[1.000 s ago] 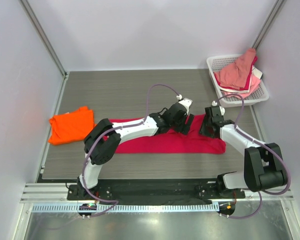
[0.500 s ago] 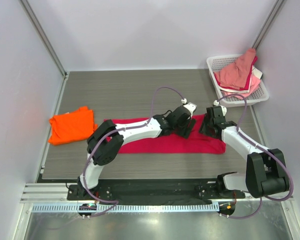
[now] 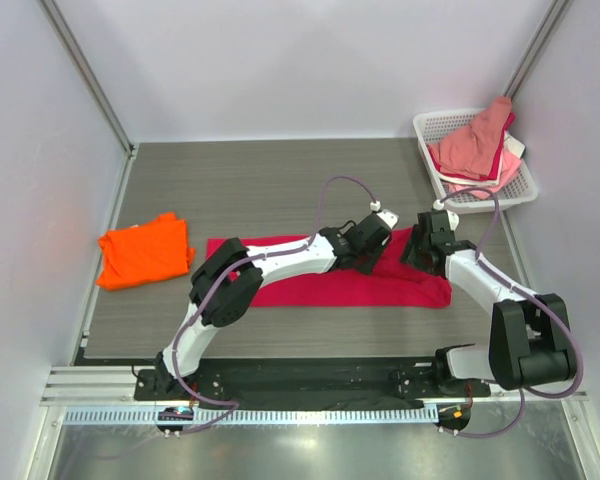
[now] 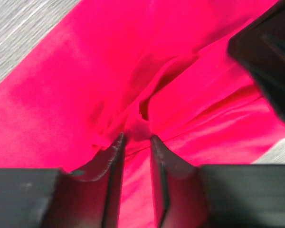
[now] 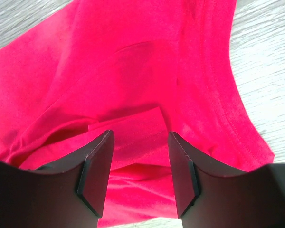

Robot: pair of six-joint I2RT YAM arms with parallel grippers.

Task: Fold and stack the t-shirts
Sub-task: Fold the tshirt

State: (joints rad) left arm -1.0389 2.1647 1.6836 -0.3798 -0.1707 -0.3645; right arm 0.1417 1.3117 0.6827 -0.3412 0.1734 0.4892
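Folding the red shirt, stretched across the table, both grippers are working its right end.
The left gripper is pinching a ridge of cloth between nearly closed fingers; the right gripper is hovering, fingers apart, over a loose flap. It likely should be clamping that flap before both lift, keeping the fold square. The orange shirt is lying far left.
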